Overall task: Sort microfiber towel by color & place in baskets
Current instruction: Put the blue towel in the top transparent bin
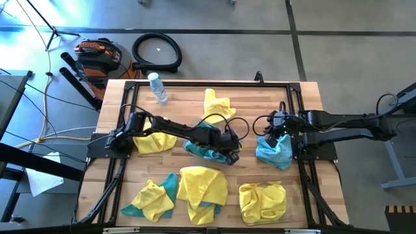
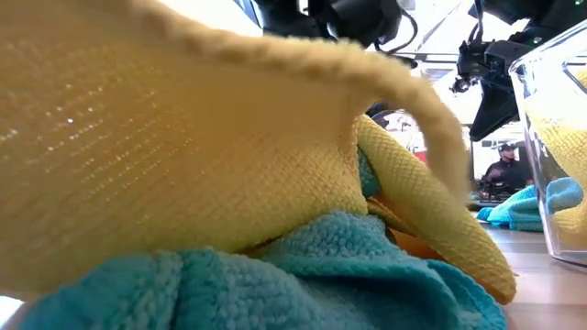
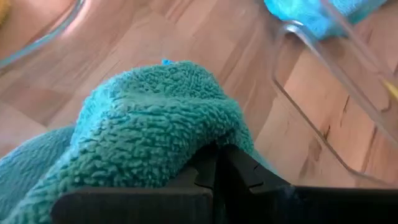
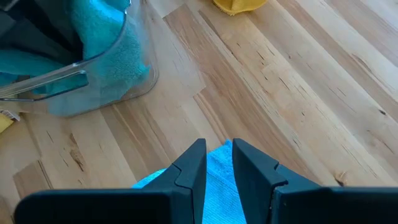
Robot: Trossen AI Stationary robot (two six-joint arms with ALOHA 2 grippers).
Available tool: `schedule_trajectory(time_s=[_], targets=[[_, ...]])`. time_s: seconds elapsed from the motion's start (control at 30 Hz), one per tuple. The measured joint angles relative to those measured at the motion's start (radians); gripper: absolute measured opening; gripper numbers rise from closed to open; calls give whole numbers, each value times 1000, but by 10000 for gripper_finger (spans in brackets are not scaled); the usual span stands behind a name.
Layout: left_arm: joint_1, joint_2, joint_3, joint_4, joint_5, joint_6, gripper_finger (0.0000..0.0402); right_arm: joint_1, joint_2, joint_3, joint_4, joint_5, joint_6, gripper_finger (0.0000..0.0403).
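Left gripper (image 1: 229,148) is clamped on a teal towel (image 1: 208,151) at table centre. Right gripper (image 1: 276,133) hovers part open above a blue towel (image 1: 274,151) near the right edge. Advise lifting each clear of yellow cloths before carrying to the blue-holding basket (image 4: 93,68).

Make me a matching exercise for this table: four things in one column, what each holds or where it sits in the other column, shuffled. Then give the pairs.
Things:
1. left gripper
2. right gripper
3. near-right basket
4. clear plastic bottle

States:
A. holds yellow towels
B. shut on a teal towel, mid-table
C. by the table's far edge, left side
D. part open above a light blue towel, right side

Pairs: 1-B, 2-D, 3-A, 4-C
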State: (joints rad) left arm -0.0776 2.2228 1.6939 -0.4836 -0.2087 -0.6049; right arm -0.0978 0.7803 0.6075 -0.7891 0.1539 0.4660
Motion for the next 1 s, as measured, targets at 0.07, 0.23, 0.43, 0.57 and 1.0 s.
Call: schedule_trajectory(time_s=[0.07,0.23,0.43,0.57,1.0], targets=[[2,8,-1,-8,-14,8,0,0,0,0,0,0,1,71],[18,6,-4,-19,-15,8,9,0,0,0,0,0,4,71],[39,5,-4,-15,-19,-20,45,0,0,0,0,0,4,71],[48,5,-4,-5,-19,-21,69,0,0,0,1,0,4,71],[73,-30,-4,17,-3,-45,92,0,0,0,1,0,4,71]])
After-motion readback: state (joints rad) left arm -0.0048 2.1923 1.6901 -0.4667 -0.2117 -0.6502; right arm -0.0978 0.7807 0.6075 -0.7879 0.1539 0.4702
